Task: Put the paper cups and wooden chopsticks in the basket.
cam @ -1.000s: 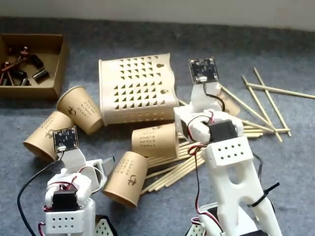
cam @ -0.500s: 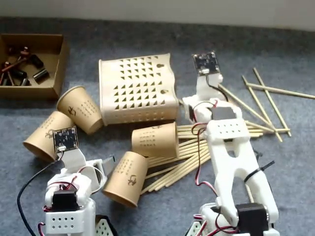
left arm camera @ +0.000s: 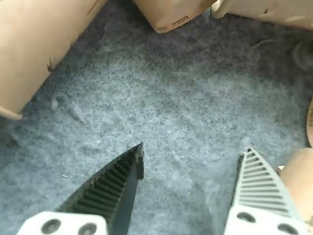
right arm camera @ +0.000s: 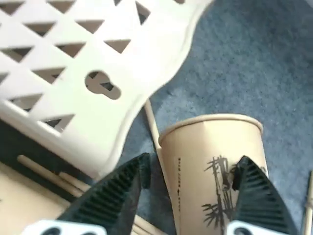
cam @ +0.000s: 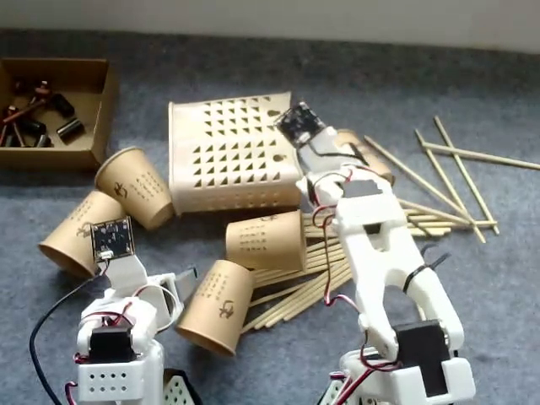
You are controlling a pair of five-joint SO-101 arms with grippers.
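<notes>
The cream basket lies on its side on the grey carpet. Four paper cups lie on their sides in the high view: two to the basket's left, two in front of it. A fifth cup lies by the basket's right edge, and my right gripper is open above it. Wooden chopsticks lie piled under the right arm; others are scattered to the right. My left gripper is open over bare carpet, between cups.
A cardboard box of small dark parts sits at the back left. One chopstick lies between the basket's edge and the cup in the right wrist view. Bare carpet stretches behind the basket and at the right front.
The right arm has stretched forward and swung its wrist left, from beside the chopsticks to the basket's right edge. The left arm has kept still.
</notes>
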